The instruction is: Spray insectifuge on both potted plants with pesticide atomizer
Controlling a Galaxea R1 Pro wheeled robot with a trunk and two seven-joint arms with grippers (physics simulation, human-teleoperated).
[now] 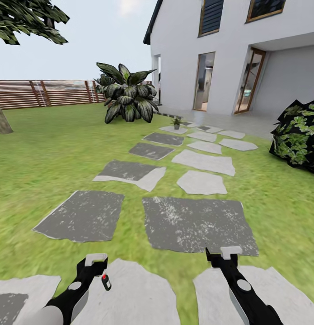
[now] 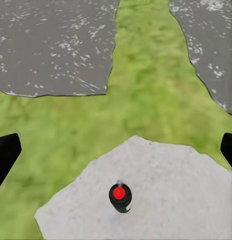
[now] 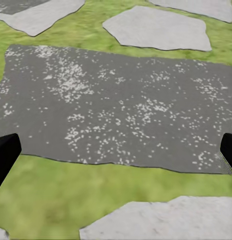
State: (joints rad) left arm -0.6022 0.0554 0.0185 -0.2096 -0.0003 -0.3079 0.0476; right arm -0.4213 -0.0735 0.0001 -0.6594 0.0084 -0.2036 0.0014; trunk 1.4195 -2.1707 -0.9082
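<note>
We look out over the garden lawn (image 1: 48,153), which fills most of the head view, with a white house (image 1: 229,49) across the upper right and a brown slat fence (image 1: 44,92) along the left horizon. A path of grey stepping stones (image 1: 193,223) runs from the bottom of the frame toward the house. A big striped, long-leaved shrub (image 1: 127,95) stands in the upper middle, a dark leafy bush (image 1: 299,135) sits at the right edge, and a tree trunk (image 1: 1,118) leans at the far left under overhanging foliage. Far up the path, one small potted plant (image 1: 176,122) sits on a stone near the house. At the bottom of the frame our left gripper (image 1: 96,260) and right gripper (image 1: 231,253) reach forward, well apart from each other. The pesticide atomizer (image 1: 105,282), small, dark and red-topped, stands on the pale stone (image 1: 138,298) at lower left, just beside and a little below the left gripper's tip. In the left wrist view the atomizer (image 2: 120,197) stands low in the centre, between the spread dark fingers (image 2: 5,155) but untouched by them, so that pincer is released. In the right wrist view the fingers (image 3: 5,152) also stand wide apart, holding nothing, over a dark speckled stone (image 3: 116,105).
</note>
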